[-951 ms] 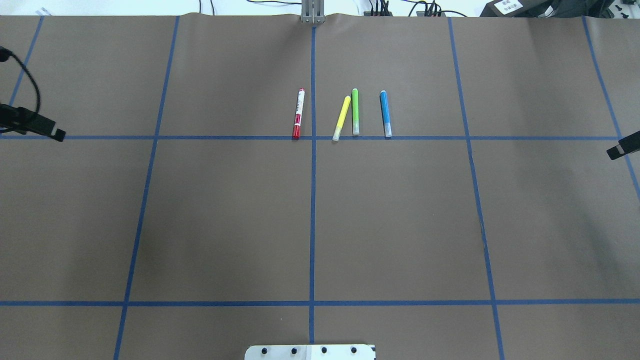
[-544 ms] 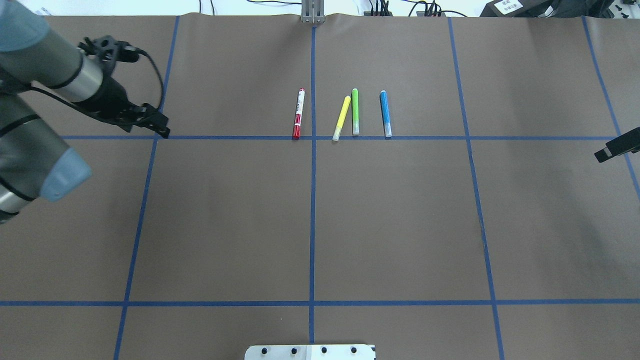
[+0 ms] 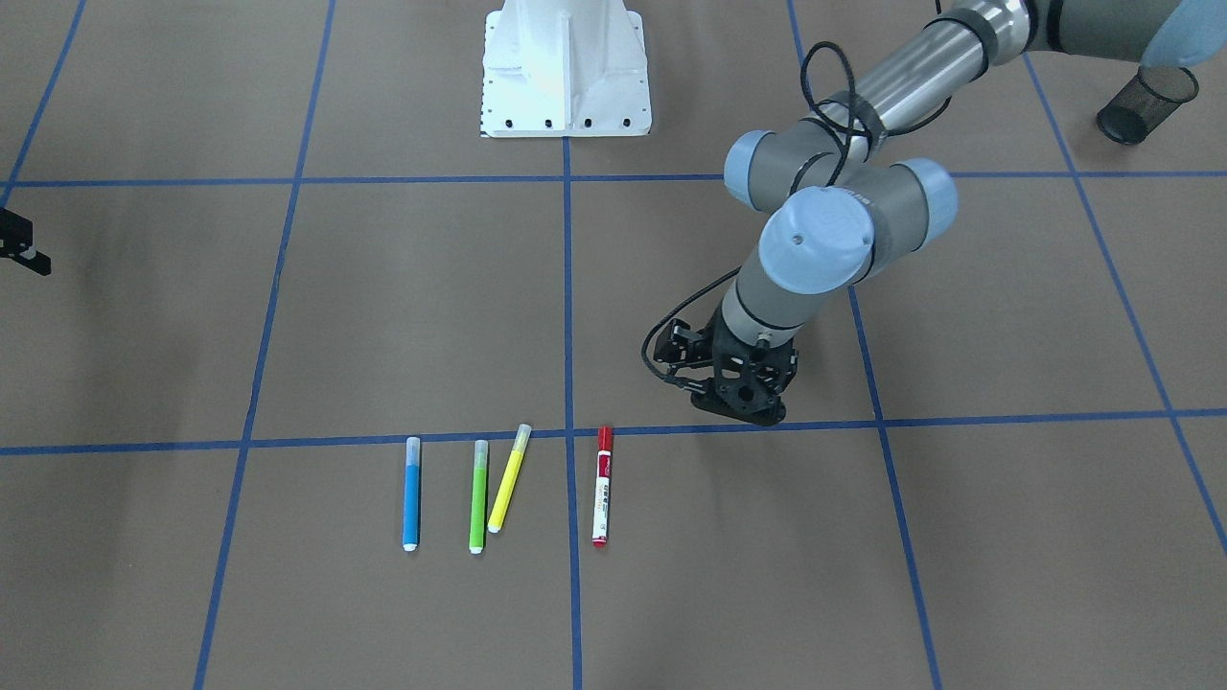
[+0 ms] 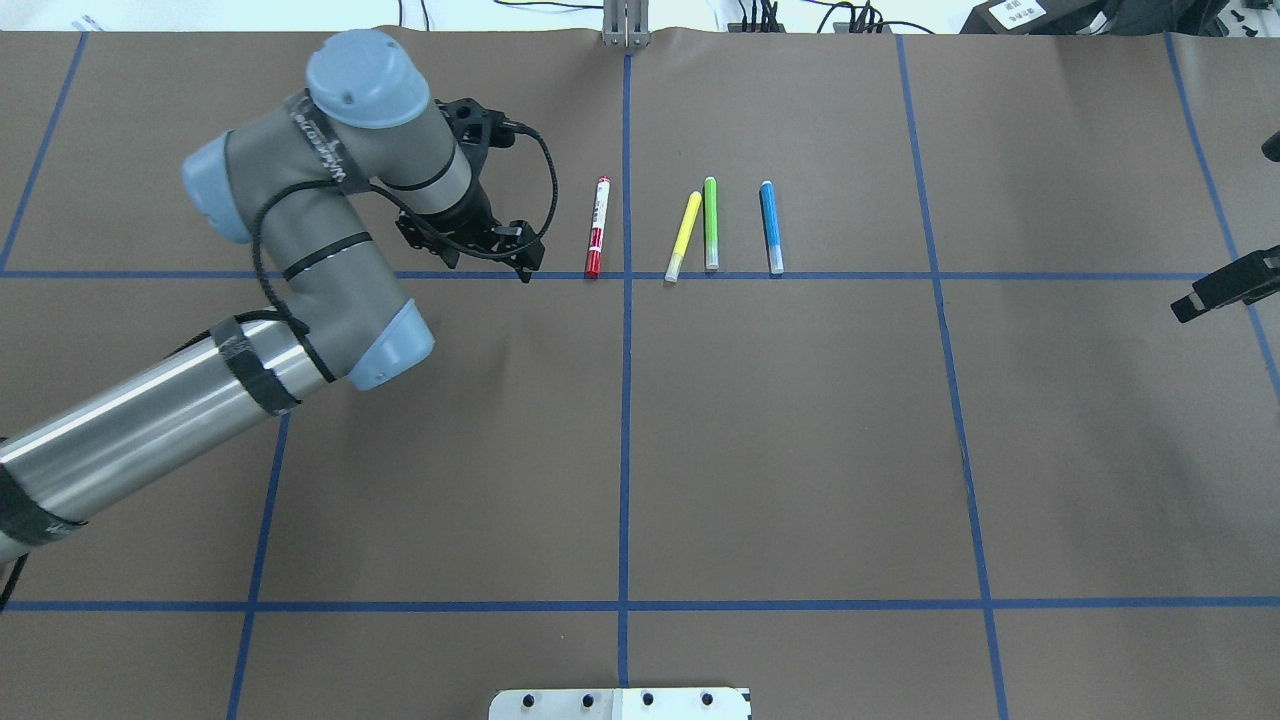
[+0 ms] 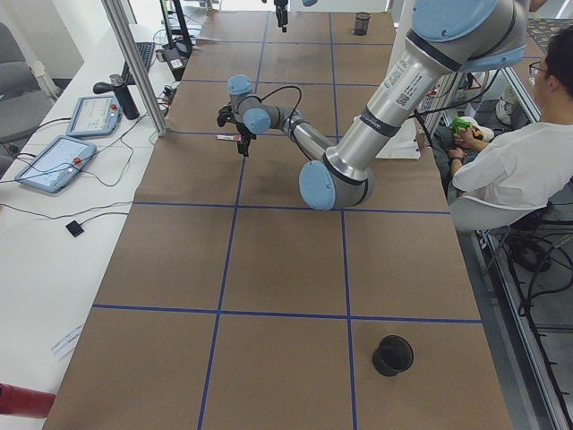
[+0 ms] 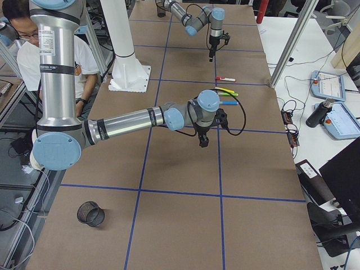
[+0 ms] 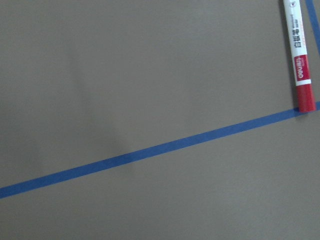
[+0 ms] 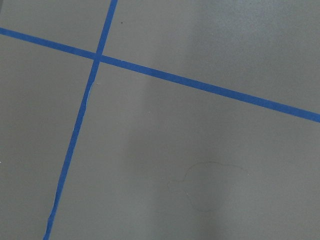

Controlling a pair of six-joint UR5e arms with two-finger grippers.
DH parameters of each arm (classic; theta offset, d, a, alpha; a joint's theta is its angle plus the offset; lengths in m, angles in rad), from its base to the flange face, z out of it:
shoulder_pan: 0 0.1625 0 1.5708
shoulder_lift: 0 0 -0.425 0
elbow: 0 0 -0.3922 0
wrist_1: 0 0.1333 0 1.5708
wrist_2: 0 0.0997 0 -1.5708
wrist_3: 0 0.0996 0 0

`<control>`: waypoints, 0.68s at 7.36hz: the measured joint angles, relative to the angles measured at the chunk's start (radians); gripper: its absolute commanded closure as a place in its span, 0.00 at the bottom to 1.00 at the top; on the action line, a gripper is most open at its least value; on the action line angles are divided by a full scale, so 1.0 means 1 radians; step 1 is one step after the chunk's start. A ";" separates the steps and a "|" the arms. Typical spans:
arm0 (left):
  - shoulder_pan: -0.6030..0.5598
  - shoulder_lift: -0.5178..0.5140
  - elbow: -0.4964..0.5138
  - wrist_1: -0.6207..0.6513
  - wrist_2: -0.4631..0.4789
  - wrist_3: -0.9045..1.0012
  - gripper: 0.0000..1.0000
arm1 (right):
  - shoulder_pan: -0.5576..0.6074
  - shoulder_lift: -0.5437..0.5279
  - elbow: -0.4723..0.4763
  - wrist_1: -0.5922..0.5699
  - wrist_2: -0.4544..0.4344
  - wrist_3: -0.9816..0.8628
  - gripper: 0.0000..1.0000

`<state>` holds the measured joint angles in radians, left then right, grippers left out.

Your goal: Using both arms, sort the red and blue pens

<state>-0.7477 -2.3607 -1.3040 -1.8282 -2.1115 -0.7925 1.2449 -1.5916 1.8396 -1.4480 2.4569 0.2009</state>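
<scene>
Hovering low over brown paper: left claw (image 4: 526, 266), empty, how far open impossible to tell. Lying just beside it, untouched: white-barrelled red-capped marker (image 4: 597, 227). Lying beyond that, past slim yellow marker (image 4: 684, 236) and slim green marker (image 4: 711, 224): slim sky-blue marker (image 4: 771, 227). Hanging well apart from the pens: right claw (image 4: 1192, 300), also empty, how far open also unclear. Judging sorting barely beginning: no pen lifted, all needing moving.

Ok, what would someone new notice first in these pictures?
The left arm stretching in over the brown table, with the left gripper poised beside the red-capped marker, not touching it. Next, the row of four by the centre tape: it, the yellow marker, green marker and blue marker, the yellow tilted toward the green.
</scene>
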 measured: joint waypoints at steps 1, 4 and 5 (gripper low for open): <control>0.017 -0.054 0.067 -0.024 0.037 -0.003 0.11 | -0.007 0.001 0.000 0.001 -0.002 0.008 0.00; 0.032 -0.169 0.238 -0.115 0.074 -0.020 0.17 | -0.027 0.003 0.002 0.001 -0.007 0.016 0.00; 0.043 -0.192 0.276 -0.142 0.102 -0.034 0.20 | -0.031 0.005 0.002 0.001 -0.009 0.017 0.00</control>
<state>-0.7052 -2.5524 -1.0282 -1.9702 -2.0095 -0.8262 1.2138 -1.5868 1.8413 -1.4465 2.4481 0.2177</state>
